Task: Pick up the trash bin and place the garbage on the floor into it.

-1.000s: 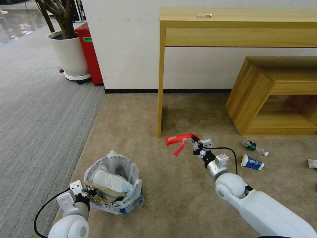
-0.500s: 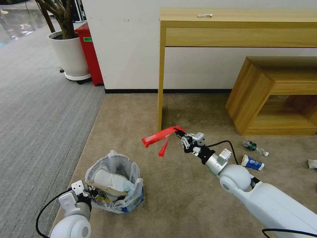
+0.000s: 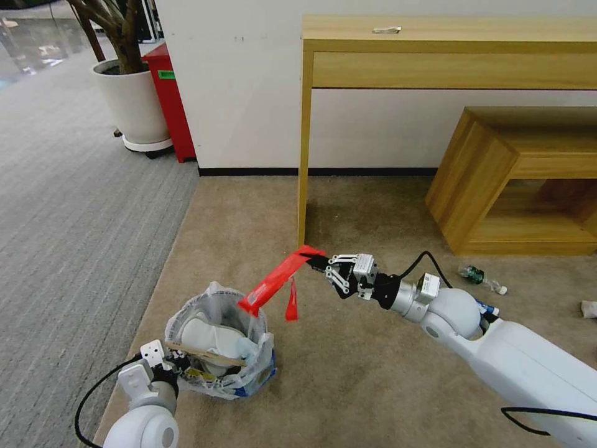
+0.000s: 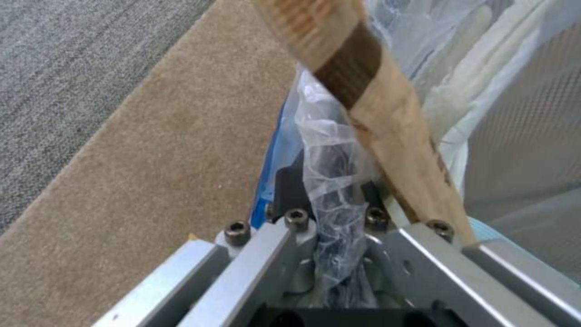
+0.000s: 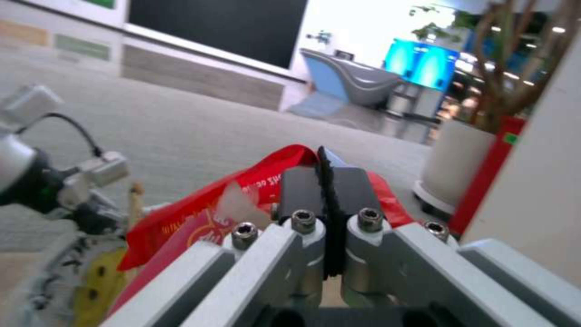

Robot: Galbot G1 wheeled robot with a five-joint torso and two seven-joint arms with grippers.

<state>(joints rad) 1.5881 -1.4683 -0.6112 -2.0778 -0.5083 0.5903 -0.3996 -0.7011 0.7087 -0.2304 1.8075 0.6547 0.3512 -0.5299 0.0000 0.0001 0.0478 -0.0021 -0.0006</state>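
While the right tool (image 3: 316, 261) carries the red wrapper (image 3: 273, 285) toward the bin, the following stand at risk.

Item: red wrapper. Pinched by one end between the right tool's pressed-together fingers (image 5: 330, 195); its free end hangs over the far rim of the bin, and a loose red strip dangles just outside that rim. Risk: if let go from this spot, the long, light wrapper may tip on the rim and slide to the carpet (image 3: 348, 379) rather than drop inside.

Item: trash bin (image 3: 219, 348). Held at its near rim by the left tool (image 3: 169, 366), whose fingers are clamped on the crinkly bag liner (image 4: 330, 181). Already holds a white slipper (image 3: 208, 336) and a wooden stick (image 3: 214, 356) lying across the mouth. Risk: the grip looks to be on thin plastic, which may tear or slip under load; the stick partly bars the opening and could catch the wrapper.

Item: litter on the carpet, well apart from the bin. A small bottle (image 3: 482, 278), a blue-white cup (image 3: 487, 307) partly hidden behind the right arm, a white tissue (image 3: 587, 308). Risk: the arm's swing may nudge the cup.

Item: wooden surface (image 3: 448, 37). Its leg (image 3: 304, 168) stands just behind the right tool; a wide swing could strike it.
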